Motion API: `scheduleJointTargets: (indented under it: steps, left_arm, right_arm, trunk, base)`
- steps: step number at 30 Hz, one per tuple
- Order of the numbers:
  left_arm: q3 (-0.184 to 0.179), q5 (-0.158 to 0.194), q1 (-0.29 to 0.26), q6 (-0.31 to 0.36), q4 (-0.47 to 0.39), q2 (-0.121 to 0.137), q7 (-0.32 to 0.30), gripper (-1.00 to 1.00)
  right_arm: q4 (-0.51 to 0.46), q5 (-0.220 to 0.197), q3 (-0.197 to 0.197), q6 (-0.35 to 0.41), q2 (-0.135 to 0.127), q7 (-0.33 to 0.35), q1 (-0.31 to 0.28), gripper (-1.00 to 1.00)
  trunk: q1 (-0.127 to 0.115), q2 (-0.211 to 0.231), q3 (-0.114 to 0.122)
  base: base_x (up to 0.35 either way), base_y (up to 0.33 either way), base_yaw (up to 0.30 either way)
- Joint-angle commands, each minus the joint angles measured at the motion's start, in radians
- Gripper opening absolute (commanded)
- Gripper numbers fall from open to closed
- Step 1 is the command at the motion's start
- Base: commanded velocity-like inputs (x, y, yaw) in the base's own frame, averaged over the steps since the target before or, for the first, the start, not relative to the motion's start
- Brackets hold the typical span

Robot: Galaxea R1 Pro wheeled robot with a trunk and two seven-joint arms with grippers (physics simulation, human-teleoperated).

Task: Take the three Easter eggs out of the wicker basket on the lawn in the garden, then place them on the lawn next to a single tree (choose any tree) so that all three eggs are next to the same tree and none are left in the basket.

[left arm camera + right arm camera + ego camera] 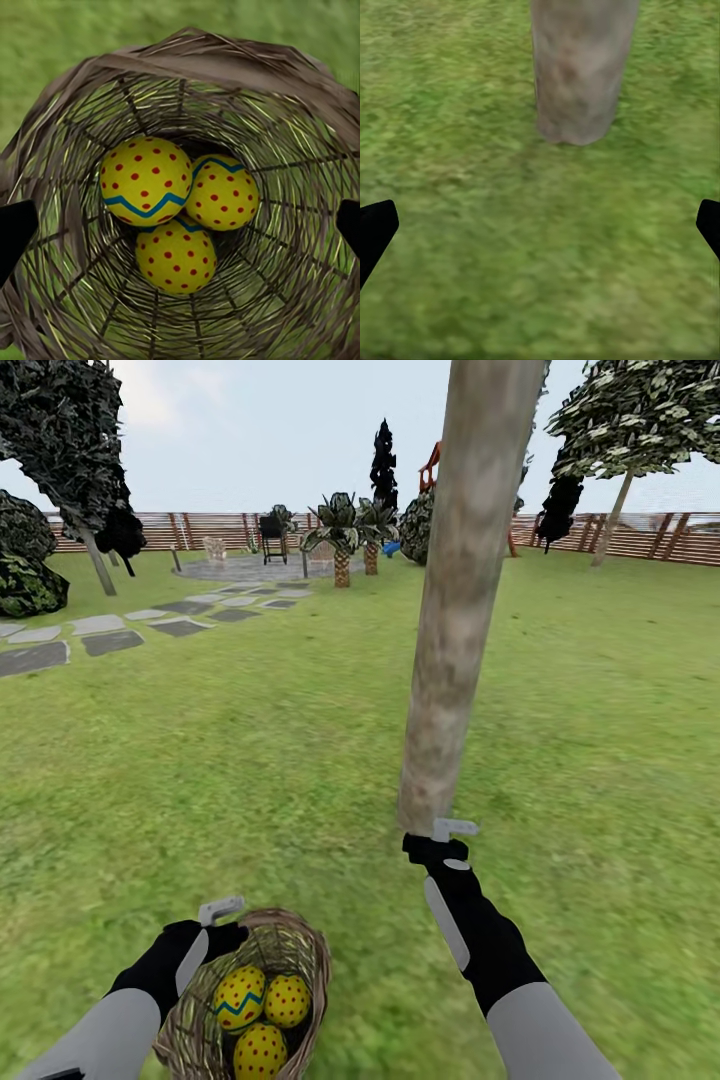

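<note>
Left pincer [222, 922] sat at the wicker basket [300, 950] near left on the lawn [250, 760], fingers wide either side per wrist view; whether it actually gripped the rim, couldn't tell. All three Easter eggs [260, 1005] lay touching in the basket bottom, zigzag egg [146, 180] on top-left of the pile. Right of that, the tree [460, 610] trunk stood close, base just beyond the right pincer [445, 840], which hung spread and empty over grass. Judgement: basket already near the trunk, so go straight down on one egg, close gently on its middle, lift clear of the weave, set it beside the trunk base. Basket handle hard to make out; left fingertips cut off at wrist-view edges; canopy out of frame.
</note>
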Motion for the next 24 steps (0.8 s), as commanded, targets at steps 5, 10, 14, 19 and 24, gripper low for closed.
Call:
scheduleJointTargets:
  steps: [5,10,14,19,24]
  left_arm:
    - [0.003,0.002,0.000,0.003,-0.002,-0.001,0.002,1.00]
    - [0.003,0.002,0.001,0.001,-0.002,-0.001,0.002,1.00]
    - [0.003,0.002,0.001,0.000,-0.002,-0.001,0.003,1.00]
    - [0.003,0.002,0.001,0.000,-0.002,-0.002,0.003,1.00]
    - [0.003,0.002,0.002,0.000,-0.002,-0.003,0.003,1.00]
  right_arm:
    - [-0.001,-0.010,0.004,0.003,0.001,-0.009,0.000,1.00]
    - [-0.001,-0.010,0.027,0.002,0.000,-0.009,-0.001,1.00]
    - [-0.002,-0.010,0.039,0.001,0.000,-0.009,-0.001,1.00]
    - [-0.001,-0.010,0.043,0.001,0.000,-0.009,0.000,1.00]
    - [-0.001,-0.010,0.045,0.002,0.000,-0.009,-0.001,1.00]
  trunk:
    - [0.019,-0.036,-0.017]
    - [0.038,-0.071,-0.032]
    - [0.054,-0.099,-0.045]
    - [0.073,-0.134,-0.061]
    - [0.092,-0.169,-0.076]
  base:
    - [0.000,0.000,0.000]
    - [0.000,0.000,0.000]
    - [0.000,0.000,0.000]
    - [0.000,0.000,0.000]
    - [0.000,0.000,0.000]
